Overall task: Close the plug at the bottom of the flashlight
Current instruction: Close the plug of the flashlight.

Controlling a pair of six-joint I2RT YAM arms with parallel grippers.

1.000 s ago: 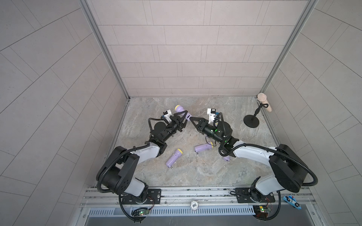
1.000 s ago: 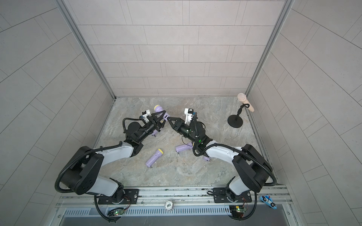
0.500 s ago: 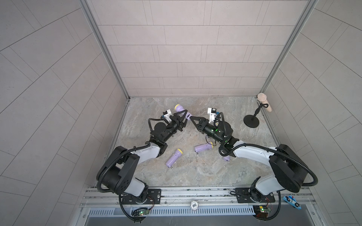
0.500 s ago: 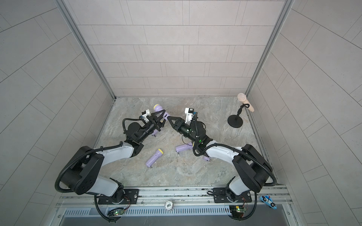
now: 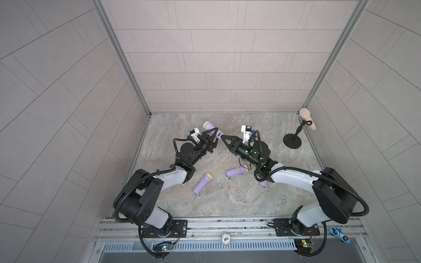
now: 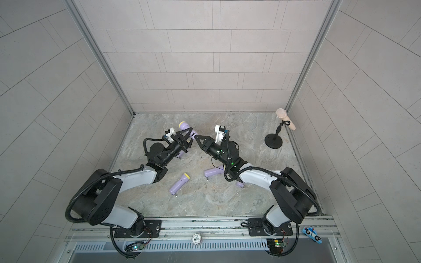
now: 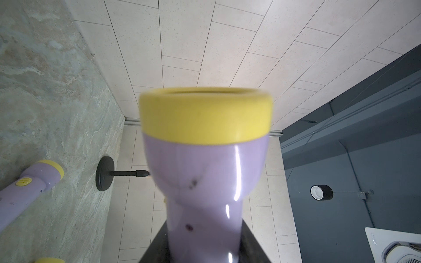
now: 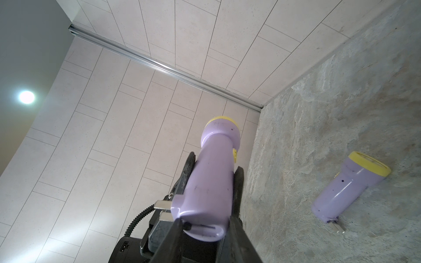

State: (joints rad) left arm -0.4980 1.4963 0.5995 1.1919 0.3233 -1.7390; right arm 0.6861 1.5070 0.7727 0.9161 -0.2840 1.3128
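A purple flashlight (image 5: 209, 126) with a yellow head is held off the floor, with my left gripper (image 5: 213, 134) shut round its body. In the left wrist view the flashlight (image 7: 205, 164) fills the middle, gripped low between my fingers (image 7: 157, 247). My right gripper (image 5: 222, 136) meets its bottom end from the other side. In the right wrist view my right gripper (image 8: 205, 230) clamps that end. The plug (image 8: 177, 205) is folded out sideways with its two metal prongs (image 8: 162, 204) bare, and one right finger (image 8: 174, 236) lies against its base.
More purple flashlights lie on the stone floor (image 5: 250, 205): one in the middle (image 5: 202, 183), one near my right arm (image 5: 237, 172), one partly under that arm (image 5: 263, 184). A black stand (image 5: 292, 141) with a peach microphone (image 5: 307, 118) stands at the back right.
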